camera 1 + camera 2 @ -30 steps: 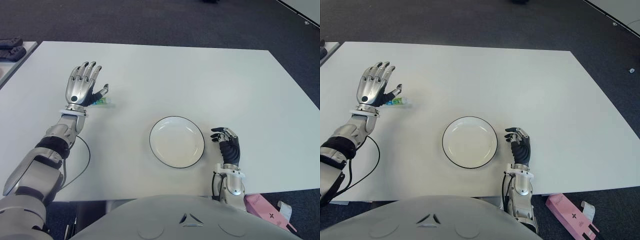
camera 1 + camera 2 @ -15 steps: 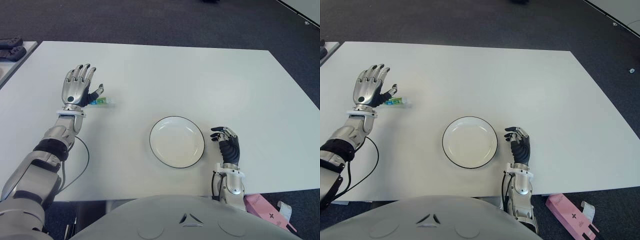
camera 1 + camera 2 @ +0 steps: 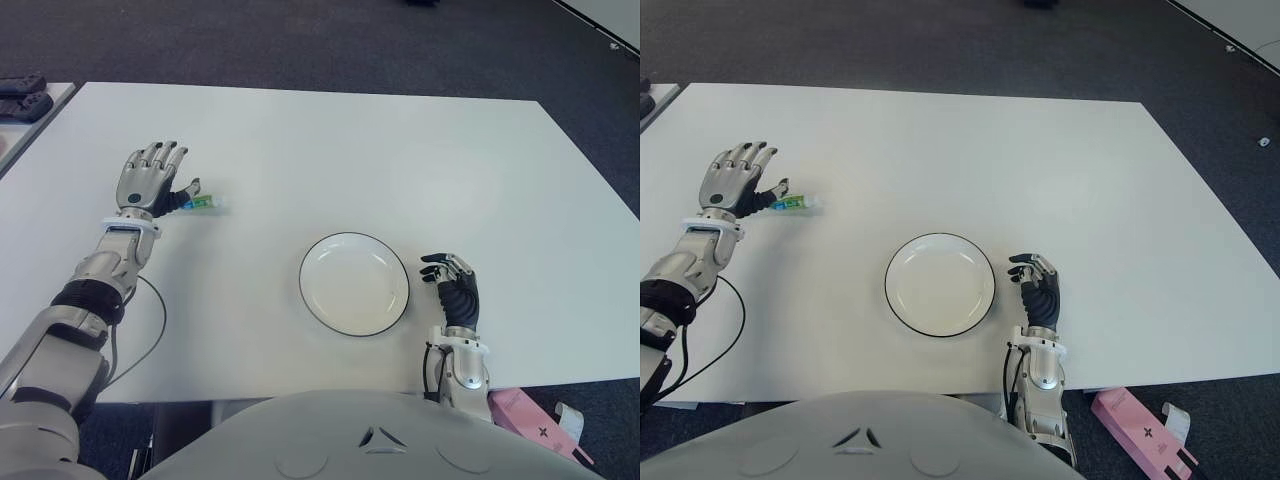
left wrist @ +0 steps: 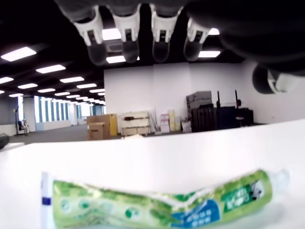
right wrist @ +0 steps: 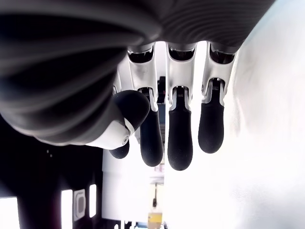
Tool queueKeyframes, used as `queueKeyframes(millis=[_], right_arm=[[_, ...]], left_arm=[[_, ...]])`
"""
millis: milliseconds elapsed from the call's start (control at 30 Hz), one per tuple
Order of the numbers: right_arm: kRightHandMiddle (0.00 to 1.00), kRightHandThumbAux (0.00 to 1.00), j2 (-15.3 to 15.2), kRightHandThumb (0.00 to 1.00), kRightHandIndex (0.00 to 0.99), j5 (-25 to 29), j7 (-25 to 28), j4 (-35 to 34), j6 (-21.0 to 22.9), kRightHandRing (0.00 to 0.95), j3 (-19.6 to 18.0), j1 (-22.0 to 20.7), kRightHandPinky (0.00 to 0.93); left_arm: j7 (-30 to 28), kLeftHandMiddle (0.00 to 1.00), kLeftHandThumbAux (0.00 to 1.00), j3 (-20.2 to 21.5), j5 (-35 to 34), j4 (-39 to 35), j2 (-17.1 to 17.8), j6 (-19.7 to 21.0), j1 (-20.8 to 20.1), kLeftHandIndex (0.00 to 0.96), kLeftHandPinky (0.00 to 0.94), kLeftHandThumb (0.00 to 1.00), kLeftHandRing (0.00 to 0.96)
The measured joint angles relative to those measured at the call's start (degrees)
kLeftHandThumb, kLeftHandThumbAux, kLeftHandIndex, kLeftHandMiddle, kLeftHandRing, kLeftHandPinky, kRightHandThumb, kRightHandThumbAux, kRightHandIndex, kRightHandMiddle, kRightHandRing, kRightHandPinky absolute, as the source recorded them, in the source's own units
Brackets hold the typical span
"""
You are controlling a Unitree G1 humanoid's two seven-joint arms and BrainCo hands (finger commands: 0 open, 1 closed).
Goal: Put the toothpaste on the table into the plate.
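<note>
Left hand point(image 3: 150, 180) has come down and back toward the robot over the last second; a second ago it stood higher with the palm raised, and now it is lower but still well above the worktop, beside the toothpaste point(image 3: 203, 203). Fingers point(image 3: 160, 155) are spread wide and hold nothing. The thumb side faces the tube, and it is not touching. In the left wrist view the toothpaste point(image 4: 162, 205) lies flat on the worktop point(image 3: 380, 150), right under the open fingers, with the cap end pointing toward the plate side. The tube has not moved across the frames.

Plate point(image 3: 354, 283) is empty, well apart from the tube, near the front middle of the worktop. Right hand point(image 3: 455, 290) shows just right of the plate, idle, with its fingers loosely curled around nothing, same as earlier.

Read: this is the approach, lining up for a grasp; the pick has not started and no part of the task is done. Lowering the hand brings the fingers closer to tube height, so the next step is probably to go lower and close over the tube. The tube is flat and lies low on the worktop, so the fingers may push it along instead of getting under it.

A pink box point(image 3: 530, 420) lies on the floor off the front right corner, irrelevant.
</note>
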Motion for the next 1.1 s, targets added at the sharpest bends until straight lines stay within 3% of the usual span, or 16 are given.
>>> queueKeyframes(millis=[667,1100], right_arm=[[0.464,0.686,0.08,0.840,0.440,-0.22,-0.15,-0.17,0.01,0.525,-0.05,0.52,0.519],[0.462,0.685,0.17,0.839,0.443,-0.35,-0.34,-0.82,0.00,0.519,-0.07,1.53,0.509]], left_arm=[[-19.21,0.000,0.141,-4.69,2.27,-0.61,5.72,-6.60,-2.39,0.000,0.000,0.421,0.000],[-25.45,0.000,0.179,-9.62,5.60,3.69,5.85,-10.93,-6.82,0.000,0.000,0.426,0.000]])
